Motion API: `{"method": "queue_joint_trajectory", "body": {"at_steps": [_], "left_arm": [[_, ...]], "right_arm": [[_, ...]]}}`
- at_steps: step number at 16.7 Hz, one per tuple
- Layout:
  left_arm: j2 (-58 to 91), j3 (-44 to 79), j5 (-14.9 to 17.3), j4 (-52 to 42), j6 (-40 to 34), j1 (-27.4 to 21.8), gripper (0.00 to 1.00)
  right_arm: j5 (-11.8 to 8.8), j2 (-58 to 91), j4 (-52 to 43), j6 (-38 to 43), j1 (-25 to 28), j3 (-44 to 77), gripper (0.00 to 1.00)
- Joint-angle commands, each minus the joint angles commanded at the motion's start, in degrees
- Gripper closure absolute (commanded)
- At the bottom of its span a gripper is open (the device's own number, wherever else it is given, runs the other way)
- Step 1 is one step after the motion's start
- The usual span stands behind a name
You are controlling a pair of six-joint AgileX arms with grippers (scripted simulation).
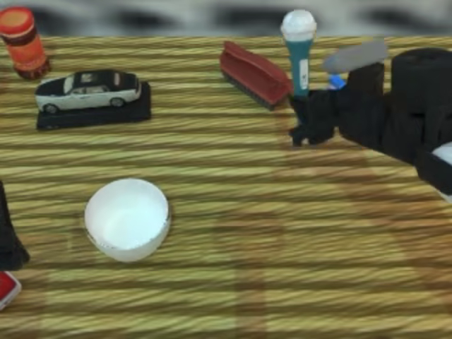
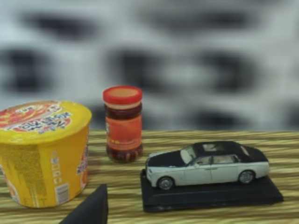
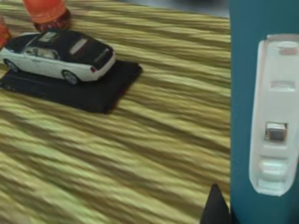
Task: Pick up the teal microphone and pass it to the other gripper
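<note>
Gripping the teal microphone [image 1: 300,53]: right end effector [image 1: 302,116].

A tall red-lidded sauce jar [image 1: 22,42] stands in the far left corner of the striped wooden worktop [image 1: 282,247]. Just inward of it, a white-and-black model car [image 1: 88,90] sits on a flat black plinth [image 1: 92,113]. In the left wrist view, a yellow paper noodle cup [image 2: 42,151] stands beside the jar. A round white bowl [image 1: 127,217] lies nearer the front edge, left of centre. By the far edge, right of centre, lies a dark red oblong brush-like block [image 1: 254,74]. Just right of it is the teal microphone [image 1: 301,63], head toward the far edge and handle end gripped in the right pincer [image 1: 305,116]. The left arm [image 1: 8,240] sits at the left edge.
</note>
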Motion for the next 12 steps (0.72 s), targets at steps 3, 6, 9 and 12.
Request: {"method": "queue_joint_trajectory", "body": {"at_steps": [3,6,9,12], "left_arm": [[0.0,0.0,0.0,0.0,0.0,0.0,0.0],[0.0,0.0,0.0,0.0,0.0,0.0,0.0],[0.0,0.0,0.0,0.0,0.0,0.0,0.0],[0.0,0.0,0.0,0.0,0.0,0.0,0.0]], "right_arm": [[-3.74,-4.09,12.4,-3.57,-0.19,-3.67,1.0],[-6.2,-7.33,19.51,-6.06,-0.37,-6.03,1.0],[-6.86,-8.32,21.26,-6.75,-0.44,-6.65,1.0],[-6.78,-8.12,21.12,-6.6,-0.21,-6.38,1.0]]}}
